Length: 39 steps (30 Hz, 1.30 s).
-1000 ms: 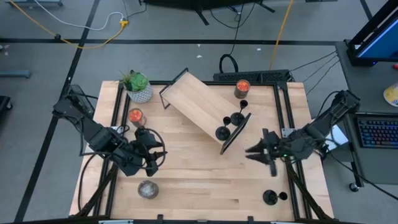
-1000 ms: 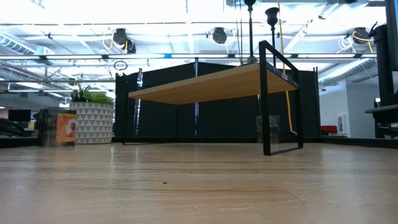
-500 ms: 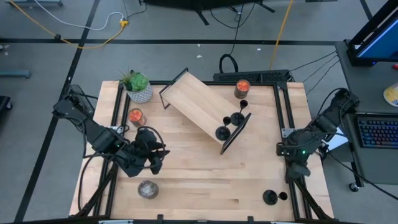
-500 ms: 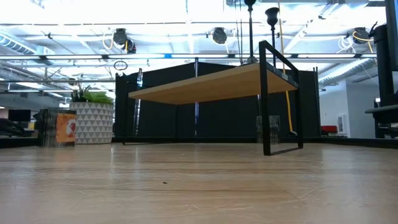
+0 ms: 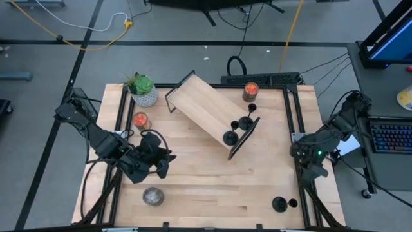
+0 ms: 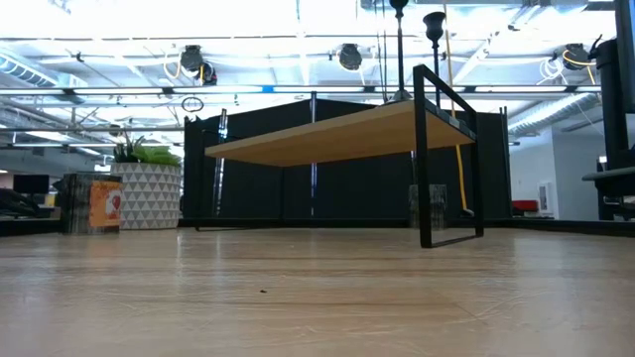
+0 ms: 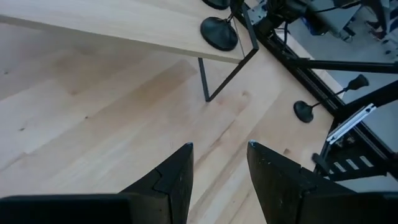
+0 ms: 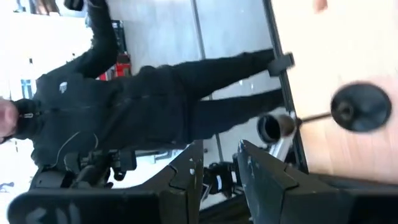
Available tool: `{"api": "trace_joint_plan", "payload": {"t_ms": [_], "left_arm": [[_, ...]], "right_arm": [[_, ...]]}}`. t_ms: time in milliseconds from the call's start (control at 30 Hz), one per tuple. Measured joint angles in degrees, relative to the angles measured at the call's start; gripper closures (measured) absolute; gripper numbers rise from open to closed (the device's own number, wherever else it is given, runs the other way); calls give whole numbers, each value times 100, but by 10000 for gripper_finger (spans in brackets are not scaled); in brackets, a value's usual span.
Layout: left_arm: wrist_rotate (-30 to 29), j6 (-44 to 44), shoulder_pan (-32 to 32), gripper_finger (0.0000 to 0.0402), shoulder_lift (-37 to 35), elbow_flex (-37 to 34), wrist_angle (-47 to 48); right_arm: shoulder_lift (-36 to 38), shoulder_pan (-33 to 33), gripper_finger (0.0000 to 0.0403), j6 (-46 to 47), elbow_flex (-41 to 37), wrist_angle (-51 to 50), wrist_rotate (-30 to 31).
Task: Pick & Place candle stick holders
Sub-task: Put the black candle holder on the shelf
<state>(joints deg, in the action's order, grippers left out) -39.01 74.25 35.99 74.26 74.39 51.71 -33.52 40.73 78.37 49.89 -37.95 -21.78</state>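
Black candle stick holders stand upright on the right end of a small raised wooden shelf; the low view shows their tops. Another holder stands upright on the table near the front right corner, also in the right wrist view and the left wrist view. My left gripper hangs open over the table's left half, nothing between its fingers. My right gripper is open at the table's right edge, above and apart from the holder on the table.
A potted plant and a candle jar stand at the back left. Another jar stands behind the shelf, and a grey round object lies at the front left. A person in black stands beyond the table.
My right gripper has drawn back from over the table toward the right edge and has turned and rolled on the way. My left gripper has rolled about its own axis without leaving its place. The holders have not moved.
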Motion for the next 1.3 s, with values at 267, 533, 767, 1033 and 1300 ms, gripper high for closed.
{"api": "trace_joint_plan", "payload": {"t_ms": [267,533,767,1033,1300], "left_arm": [[-10,-2126,100,245,-2,0,-847],[-478,-2666,568,245,-90,-541,-1781],[2,-3679,603,245,-609,-2078,-4341],[1092,-4470,83,245,-1720,-3577,-5735],[1518,-4900,28,245,-3178,-4324,-5442]], "right_arm": [[-3,102,309,-430,0,59,396],[-409,604,310,-565,0,888,377],[-697,921,310,-98,6,1079,399],[-987,1342,310,54,577,1099,1614],[-1518,1705,310,409,1211,629,2717]]}}
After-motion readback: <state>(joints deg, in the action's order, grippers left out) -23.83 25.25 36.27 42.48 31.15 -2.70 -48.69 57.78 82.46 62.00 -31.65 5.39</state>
